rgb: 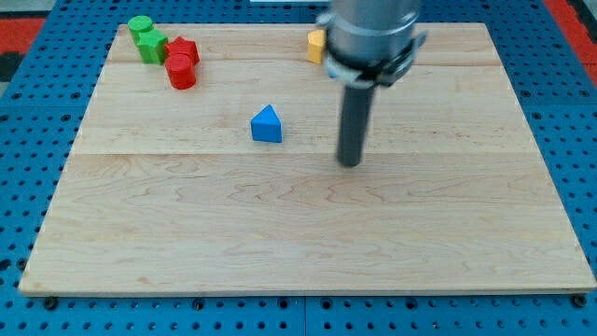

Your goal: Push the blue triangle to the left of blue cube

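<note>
End effector: my tip point(350, 162), a bare rod grasping nothing, sat mid-worktop point(280, 243), to the view's right of the triangle.
Blue triangle point(267, 124): stood apart from my tip, toward the worktop's top edge.
Blue cube: not visible.

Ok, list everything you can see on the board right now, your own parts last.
blue triangle: one, blue, board centre, towards the view's top.
green blocks: two, green, touching, top-left corner; shapes unclear.
red blocks: two, red, touching, just right of the green ones; shapes unclear.
yellow block: one, yellow, top edge, partly hidden behind the arm.
blue cube: none visible.
wooden board: one, light wood.
my tip: one, dark rod, right of the blue triangle, not touching it.
</note>
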Robot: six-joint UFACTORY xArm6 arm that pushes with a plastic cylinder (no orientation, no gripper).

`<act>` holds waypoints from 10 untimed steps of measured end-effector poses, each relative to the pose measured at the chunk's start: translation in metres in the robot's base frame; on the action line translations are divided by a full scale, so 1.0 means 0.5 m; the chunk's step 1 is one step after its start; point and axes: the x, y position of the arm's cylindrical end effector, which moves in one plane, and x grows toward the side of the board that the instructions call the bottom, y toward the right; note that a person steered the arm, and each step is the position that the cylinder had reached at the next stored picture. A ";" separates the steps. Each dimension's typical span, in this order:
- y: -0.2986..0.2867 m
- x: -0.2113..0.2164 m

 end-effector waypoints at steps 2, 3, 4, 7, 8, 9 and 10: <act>-0.184 -0.107; -0.155 -0.172; -0.127 -0.226; 0.024 -0.277; 0.018 -0.269; -0.015 -0.198; -0.041 -0.242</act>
